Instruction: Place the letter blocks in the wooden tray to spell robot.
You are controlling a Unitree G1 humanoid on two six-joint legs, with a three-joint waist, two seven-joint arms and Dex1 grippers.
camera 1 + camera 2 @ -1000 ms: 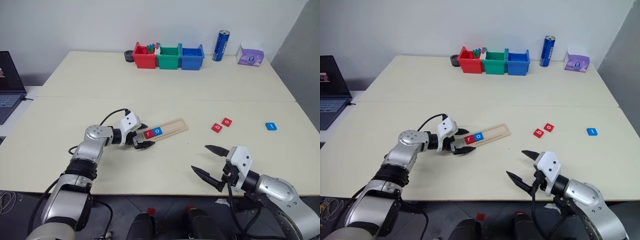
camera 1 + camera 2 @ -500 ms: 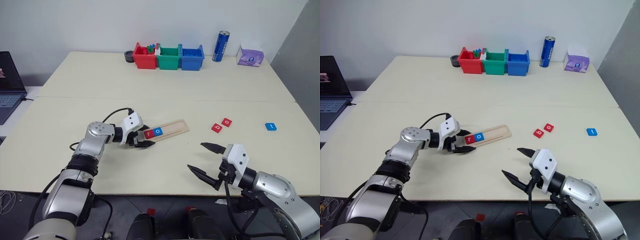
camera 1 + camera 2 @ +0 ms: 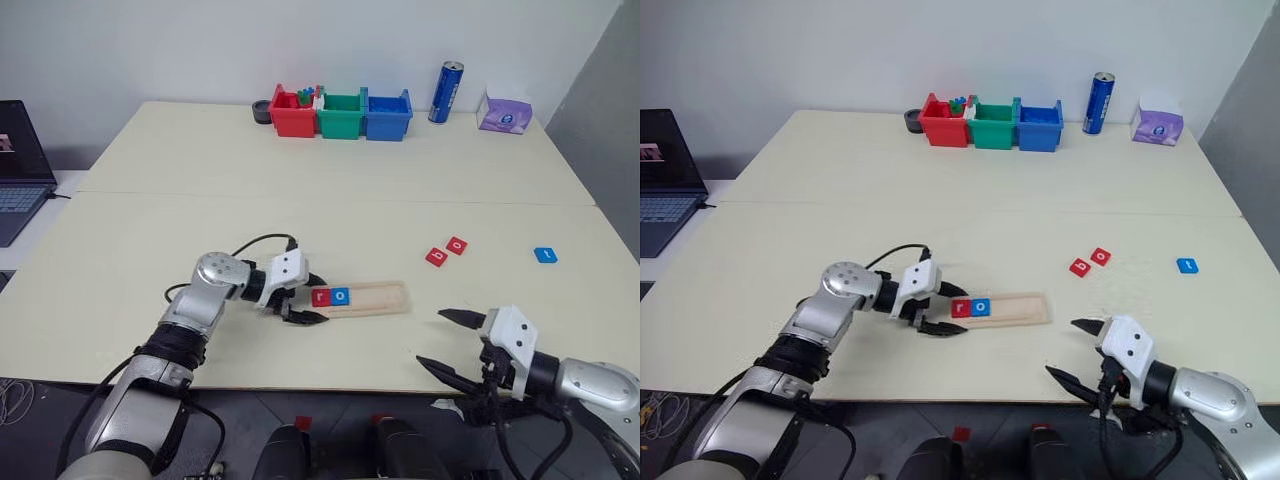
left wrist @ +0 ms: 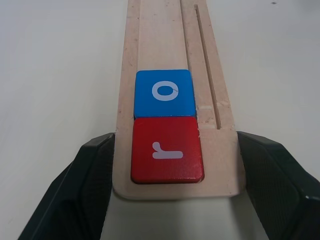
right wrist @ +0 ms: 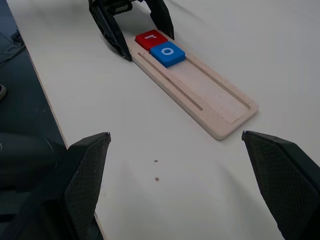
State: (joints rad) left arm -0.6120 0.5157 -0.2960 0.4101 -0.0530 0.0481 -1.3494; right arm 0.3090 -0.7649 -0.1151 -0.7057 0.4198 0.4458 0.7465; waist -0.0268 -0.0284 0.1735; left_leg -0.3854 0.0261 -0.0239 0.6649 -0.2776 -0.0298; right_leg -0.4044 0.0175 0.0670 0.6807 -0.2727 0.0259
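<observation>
The wooden tray lies level near the table's front, holding a red "r" block and, touching it, a blue "o" block at its left end. My left gripper is shut on that left end; in the left wrist view one finger presses each side of the tray. Two red letter blocks and a blue one lie loose to the right. My right gripper hangs open and holds nothing at the front edge, right of the tray.
Red, green and blue bins stand at the back, with a blue can and a purple tissue pack to their right. A laptop sits at the far left.
My left gripper has closed on the tray's end and dragged it nearer and to the right, turning it level. My right gripper has drawn back to the right, staying open.
</observation>
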